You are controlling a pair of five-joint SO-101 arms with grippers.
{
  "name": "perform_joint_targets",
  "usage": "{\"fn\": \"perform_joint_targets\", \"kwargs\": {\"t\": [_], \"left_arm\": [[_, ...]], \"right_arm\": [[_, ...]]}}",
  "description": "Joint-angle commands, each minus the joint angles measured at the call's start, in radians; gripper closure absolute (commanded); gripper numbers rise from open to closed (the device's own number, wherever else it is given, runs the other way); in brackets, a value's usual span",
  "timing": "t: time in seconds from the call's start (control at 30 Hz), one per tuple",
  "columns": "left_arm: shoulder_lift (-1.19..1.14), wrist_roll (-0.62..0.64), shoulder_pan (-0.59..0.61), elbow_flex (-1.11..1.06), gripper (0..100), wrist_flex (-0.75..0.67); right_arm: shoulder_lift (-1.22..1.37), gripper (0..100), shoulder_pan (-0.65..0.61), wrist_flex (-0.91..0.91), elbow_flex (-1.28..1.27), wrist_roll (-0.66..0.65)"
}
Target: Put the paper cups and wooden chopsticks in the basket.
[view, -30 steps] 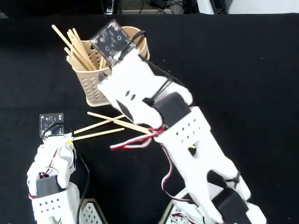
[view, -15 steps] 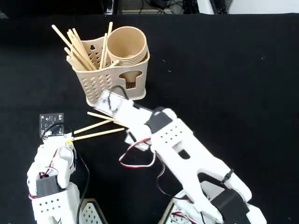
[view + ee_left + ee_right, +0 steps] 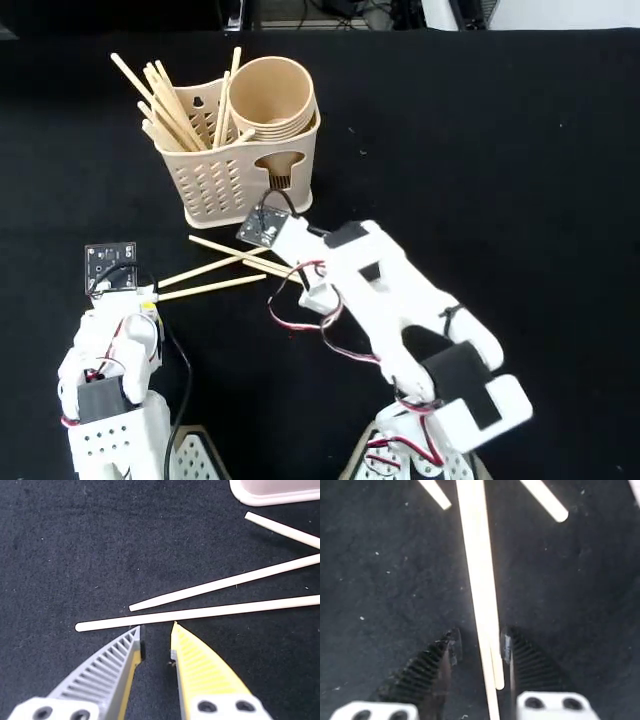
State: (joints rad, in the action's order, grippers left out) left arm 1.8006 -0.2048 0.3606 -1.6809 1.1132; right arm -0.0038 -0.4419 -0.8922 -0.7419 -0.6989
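Chopsticks (image 3: 479, 580) lay between the right gripper's (image 3: 479, 640) parted fingers, ungripped. The left gripper (image 3: 156, 629) gaped just short of two more. At its 1 o'clock, the basket (image 3: 235, 180) held cups (image 3: 272, 95) and sticks (image 3: 160, 100).

Even, bright light with soft shadows; pale chopsticks (image 3: 479, 580) glare against the dark table (image 3: 520, 150).

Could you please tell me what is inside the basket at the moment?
The basket holds nested paper cups on one side and a bundle of wooden chopsticks on the other. Its wall covers their lower parts and the bottom.
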Motion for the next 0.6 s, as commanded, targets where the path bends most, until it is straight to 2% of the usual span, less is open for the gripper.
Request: {"fn": "perform_joint_targets", "kwargs": {"t": [0.0, 0.07, 0.17, 0.33, 0.57], "left_arm": [[0.015, -0.008, -0.016, -0.008, 89, 0.000], [0.015, -0.008, -0.016, -0.008, 89, 0.000], [0.015, -0.008, -0.016, -0.008, 89, 0.000], [0.015, -0.008, -0.016, -0.008, 89, 0.000], [0.015, -0.008, -0.016, -0.008, 89, -0.002]], "right_arm": [[0.058, 85.1, -0.003, 0.012, 0.071, -0.046], [0.081, 87.6, -0.003, -0.012, 0.091, -0.064], [0.093, 99.1, -0.003, -0.041, 0.117, -0.081], [0.039, 98.6, 0.000, -0.060, 0.113, -0.078], [-0.197, 98.6, -0.015, -0.170, 0.113, -0.080]]}}
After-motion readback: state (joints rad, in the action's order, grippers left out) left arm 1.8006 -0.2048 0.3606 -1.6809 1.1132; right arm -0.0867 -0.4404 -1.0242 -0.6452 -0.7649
